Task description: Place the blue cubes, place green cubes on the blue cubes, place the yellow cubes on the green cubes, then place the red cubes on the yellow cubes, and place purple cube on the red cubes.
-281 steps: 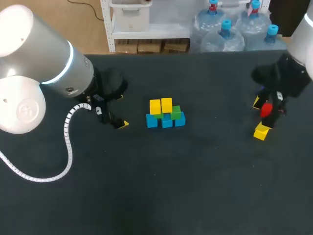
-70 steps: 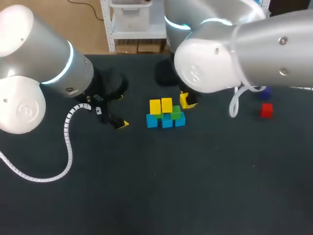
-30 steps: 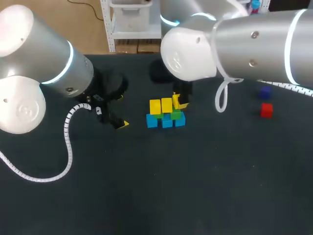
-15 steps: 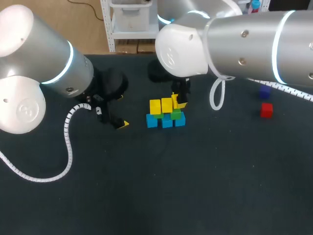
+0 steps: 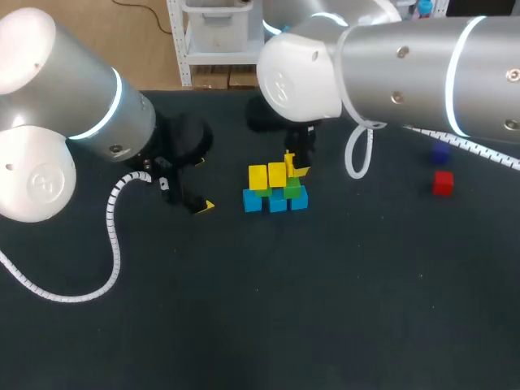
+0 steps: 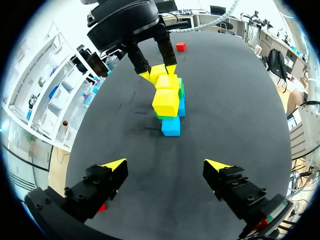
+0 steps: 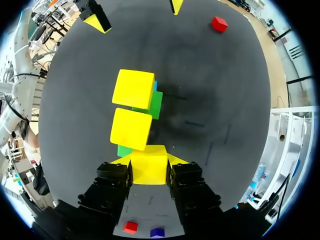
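Yellow cube point(image 7: 149, 171), third of its tier: clamped between the fingers of the right gripper point(image 7: 149, 161), held just over the free green cube point(image 5: 293, 188) at the end of the stack point(image 5: 275, 193), beside two seated yellow cubes point(image 5: 267, 175). Left gripper point(image 6: 165, 164): jaws wide, empty, near the stack's other end. Step in hand, by my reckoning, the yellow layer; next calls for a square lowering and clean release, then the red cube point(image 5: 442, 183), lying well away from the stack.
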{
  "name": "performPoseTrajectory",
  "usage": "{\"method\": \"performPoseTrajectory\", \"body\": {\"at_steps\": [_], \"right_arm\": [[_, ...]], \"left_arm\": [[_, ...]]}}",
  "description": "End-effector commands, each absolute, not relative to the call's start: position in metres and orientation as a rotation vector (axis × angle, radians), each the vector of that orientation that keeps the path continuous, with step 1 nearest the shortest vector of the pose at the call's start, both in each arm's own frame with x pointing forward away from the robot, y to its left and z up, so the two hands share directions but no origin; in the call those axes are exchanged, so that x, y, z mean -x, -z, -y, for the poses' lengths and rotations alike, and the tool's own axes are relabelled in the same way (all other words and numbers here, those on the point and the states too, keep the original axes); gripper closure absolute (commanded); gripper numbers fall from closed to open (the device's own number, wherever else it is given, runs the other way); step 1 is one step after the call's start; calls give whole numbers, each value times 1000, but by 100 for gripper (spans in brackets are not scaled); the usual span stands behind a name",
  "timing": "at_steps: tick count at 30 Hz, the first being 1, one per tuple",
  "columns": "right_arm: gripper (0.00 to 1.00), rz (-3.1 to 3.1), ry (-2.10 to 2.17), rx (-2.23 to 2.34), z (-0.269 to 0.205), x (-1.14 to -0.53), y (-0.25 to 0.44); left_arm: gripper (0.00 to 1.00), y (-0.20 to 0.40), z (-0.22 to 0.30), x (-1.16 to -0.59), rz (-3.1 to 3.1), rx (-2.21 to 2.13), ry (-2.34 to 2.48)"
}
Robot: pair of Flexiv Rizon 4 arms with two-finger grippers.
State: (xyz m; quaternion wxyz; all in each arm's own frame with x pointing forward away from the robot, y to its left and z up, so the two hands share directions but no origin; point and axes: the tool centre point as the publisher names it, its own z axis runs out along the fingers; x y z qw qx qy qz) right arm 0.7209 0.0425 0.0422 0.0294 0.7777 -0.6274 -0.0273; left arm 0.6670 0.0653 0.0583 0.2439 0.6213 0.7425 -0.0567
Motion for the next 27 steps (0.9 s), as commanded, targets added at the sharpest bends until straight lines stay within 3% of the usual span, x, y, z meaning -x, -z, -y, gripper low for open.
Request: {"method": "performPoseTrajectory", "body": {"at_steps": [1, 27], "right_arm": [[100, 1939, 95, -2395, -41, -722, -41], [100, 1948, 94, -2370, -43, -720, -39]], "left_arm": [[0, -58, -67, -668, -2022, -1700, 162], [0, -58, -67, -668, -2022, -1700, 162]]}}
